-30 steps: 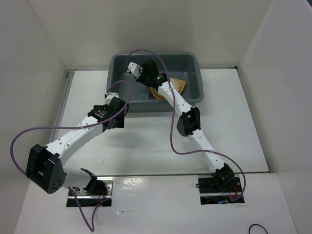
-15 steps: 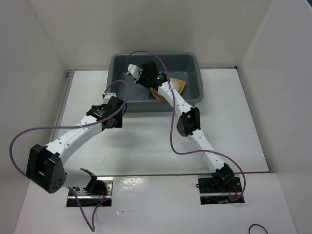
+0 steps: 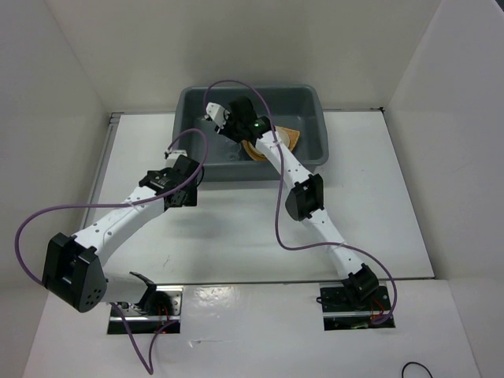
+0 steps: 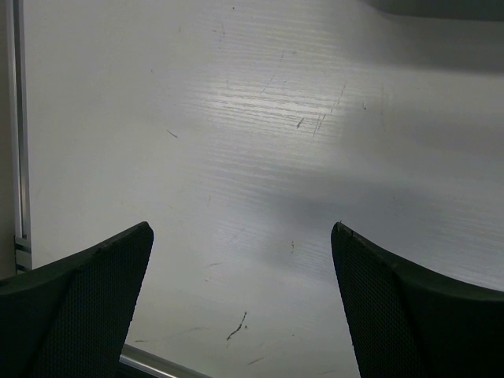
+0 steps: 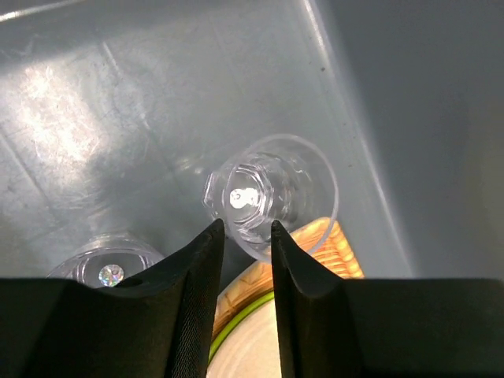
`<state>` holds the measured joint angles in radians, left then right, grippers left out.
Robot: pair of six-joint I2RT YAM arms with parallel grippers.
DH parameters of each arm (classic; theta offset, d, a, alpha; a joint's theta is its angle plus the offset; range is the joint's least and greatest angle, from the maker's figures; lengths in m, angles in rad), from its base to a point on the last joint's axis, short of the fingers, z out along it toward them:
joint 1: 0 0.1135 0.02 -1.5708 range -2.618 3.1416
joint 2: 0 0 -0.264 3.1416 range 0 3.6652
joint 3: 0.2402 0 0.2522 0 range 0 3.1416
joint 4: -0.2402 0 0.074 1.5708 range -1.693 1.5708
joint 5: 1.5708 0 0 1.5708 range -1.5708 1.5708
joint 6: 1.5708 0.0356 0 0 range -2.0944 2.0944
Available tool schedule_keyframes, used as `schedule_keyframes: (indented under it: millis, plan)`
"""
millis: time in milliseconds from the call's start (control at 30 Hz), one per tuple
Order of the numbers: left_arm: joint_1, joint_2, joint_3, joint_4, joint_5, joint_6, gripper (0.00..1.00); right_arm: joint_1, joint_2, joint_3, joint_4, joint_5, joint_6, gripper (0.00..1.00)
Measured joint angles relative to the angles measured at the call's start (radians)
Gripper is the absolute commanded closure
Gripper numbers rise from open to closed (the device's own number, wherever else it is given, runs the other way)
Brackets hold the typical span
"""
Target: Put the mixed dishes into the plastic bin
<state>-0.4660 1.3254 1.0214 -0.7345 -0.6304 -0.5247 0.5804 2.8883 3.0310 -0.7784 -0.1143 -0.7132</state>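
The right gripper (image 5: pixel 245 225) reaches down into the grey bin (image 3: pixel 313 112), near its left end. Its fingers stand a narrow gap apart. A clear cup (image 5: pixel 272 193) lies tipped on its side right at their tips, its open mouth turned toward the wrist camera. Whether the fingers pinch the cup's wall or only flank it cannot be told. The cup leans on the edge of the woven basket tray (image 5: pixel 335 246), which rests on the bin floor toward the right. A green plate (image 5: pixel 239 329) sits on the tray, and a cream plate (image 5: pixel 256 364) sits inside the green one; only a sliver of each shows between the fingers. A second clear cup (image 5: pixel 110 272) stands on the bin floor to the left, partly hidden behind the left finger. The left gripper (image 4: pixel 242 232) hangs over the bare white table (image 4: pixel 260 134) just outside the bin's near left corner, fingers spread wide and holding nothing.
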Motion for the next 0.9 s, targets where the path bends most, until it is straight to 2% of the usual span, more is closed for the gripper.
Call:
schedule_keyframes:
  millis: [133,233,267,333,367,400,533,633,800,900]
  plan:
    - [0.003,0.000,0.000,-0.002,0.001,0.000,0.00,0.000,0.000,0.026,-0.002,0.001,0.006,0.58]
    - [0.008,0.000,0.000,-0.002,0.001,0.000,0.00,0.000,0.000,0.046,-0.002,0.006,0.018,0.44]
    - [0.008,0.000,0.000,-0.002,0.001,0.000,0.00,0.000,0.000,0.050,-0.001,0.008,0.024,0.32]
    - [0.010,0.000,0.000,-0.003,0.001,0.000,0.00,-0.002,0.000,0.056,0.005,0.021,0.051,0.18]
    - [0.012,0.000,0.000,-0.003,0.001,0.000,0.00,-0.003,0.000,0.058,0.010,0.028,0.071,0.07]
    - [0.013,0.000,0.000,-0.003,0.001,-0.001,0.00,-0.006,-0.001,0.058,0.015,0.037,0.097,0.03]
    - [0.048,-0.011,0.018,-0.003,0.032,0.005,0.00,-0.021,-0.037,0.058,0.013,0.091,0.254,0.01]
    - [0.115,-0.077,0.028,0.021,0.095,0.025,0.00,-0.061,-0.113,0.058,-0.022,0.103,0.387,0.01]
    - [0.244,-0.267,0.040,0.107,0.244,0.039,0.00,-0.215,-0.312,0.059,-0.155,0.048,0.578,0.01]
    - [0.268,-0.339,0.048,0.179,0.319,0.059,0.00,-0.310,-0.452,-0.002,-0.211,0.047,0.629,0.01]
